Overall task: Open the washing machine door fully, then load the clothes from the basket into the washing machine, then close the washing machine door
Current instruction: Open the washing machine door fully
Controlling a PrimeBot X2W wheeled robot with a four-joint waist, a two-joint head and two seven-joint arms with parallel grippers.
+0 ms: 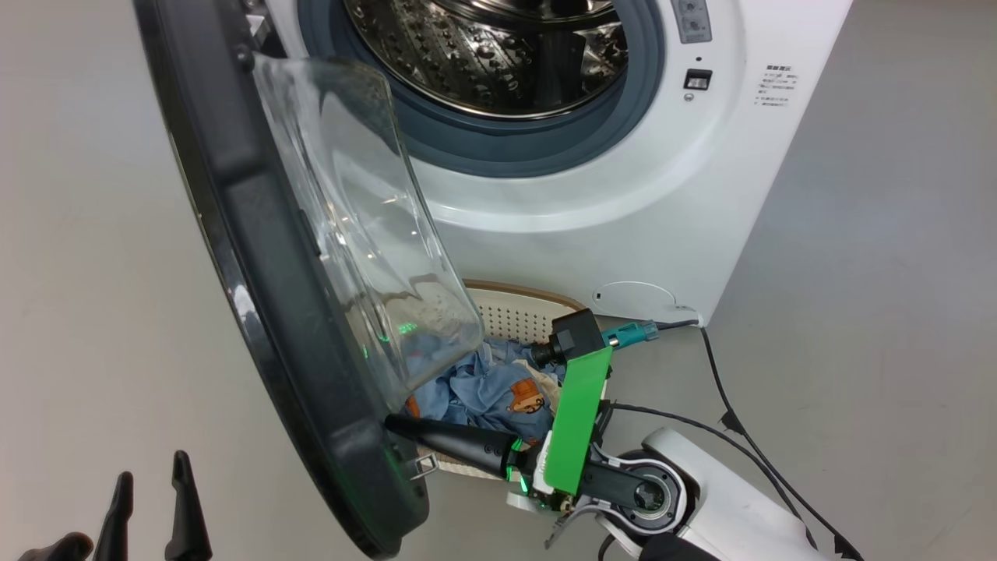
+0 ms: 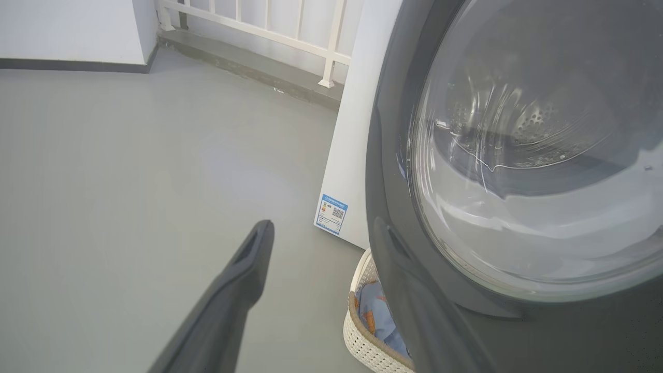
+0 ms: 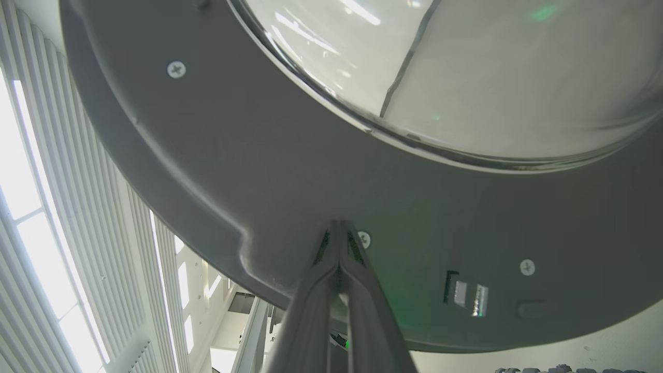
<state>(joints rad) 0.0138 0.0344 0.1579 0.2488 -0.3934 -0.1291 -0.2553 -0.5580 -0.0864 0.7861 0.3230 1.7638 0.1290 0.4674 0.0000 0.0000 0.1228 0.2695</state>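
Your right claw [image 1: 393, 425] is squeezed tight shut with nothing in it. Its pointed tip sits against the inner side of the washing machine door [image 1: 265, 312], low down, just under the glass bowl [image 1: 358, 234]. Your left claw [image 1: 152, 475] is spread wide and holds nothing. It is on the outer side of the door, near the bottom edge but apart from it.

You have two claws, one door, one washing machine [image 1: 623, 234], one basket [image 1: 514, 312] and one heap of clothes [image 1: 483, 389]. The door stands open, a shiny black ring round clear bulging glass. Behind the door's low end sits the basket, cream plastic full of little holes, with a brown rim. The soft blue clothes lie in it, just beside the right claw. Behind the door's top is the round steel drum [image 1: 498, 54], dotted with holes.
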